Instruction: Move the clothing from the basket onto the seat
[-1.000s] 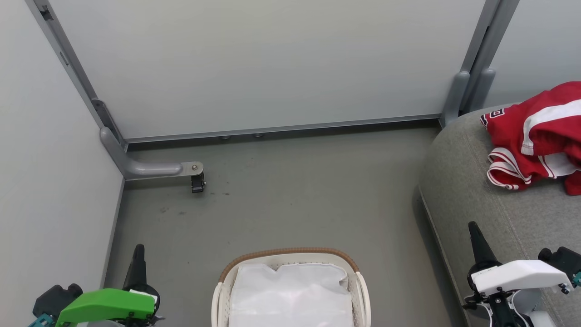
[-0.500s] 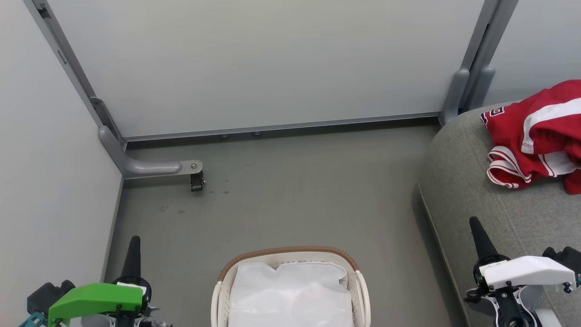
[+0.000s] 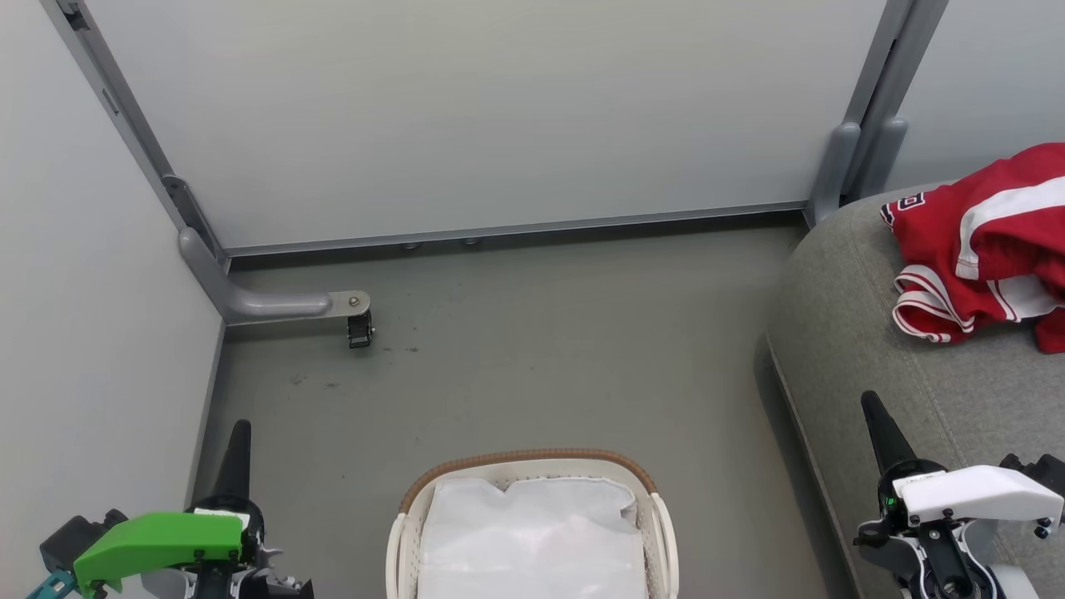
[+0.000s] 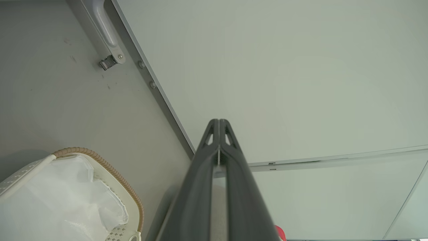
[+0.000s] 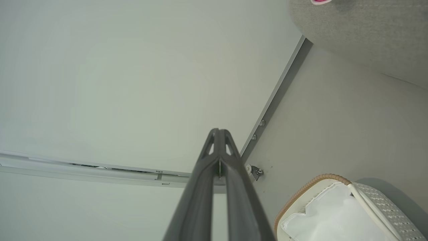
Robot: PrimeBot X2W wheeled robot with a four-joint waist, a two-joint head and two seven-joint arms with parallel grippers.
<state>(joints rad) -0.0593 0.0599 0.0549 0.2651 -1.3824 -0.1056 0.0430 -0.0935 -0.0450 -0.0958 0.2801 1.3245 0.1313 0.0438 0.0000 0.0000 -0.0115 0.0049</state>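
Note:
The red clothing (image 3: 990,245) with white stripes lies bunched on the grey seat (image 3: 865,349) at the right. The white basket (image 3: 532,462) with a brown rim stands on the floor at bottom centre, showing just its white liner cloth (image 3: 532,532). My left gripper (image 3: 237,433) is shut and empty, low at the left of the basket. My right gripper (image 3: 872,408) is shut and empty over the seat's front edge, below the clothing. The basket (image 4: 100,160) appears lower left in the left wrist view, and the basket (image 5: 311,184) lower right in the right wrist view.
Grey partition walls close the space at the back and left. A grey bracket foot with a small caster (image 3: 359,326) juts onto the floor at the left. A grey post (image 3: 836,166) stands in the corner beside the seat. Bare grey floor (image 3: 541,349) lies between basket and wall.
Both grippers have moved slightly up in the head view, still shut. The whole picture shifted slightly, so the camera moved a little. Clothing and basket stay put.

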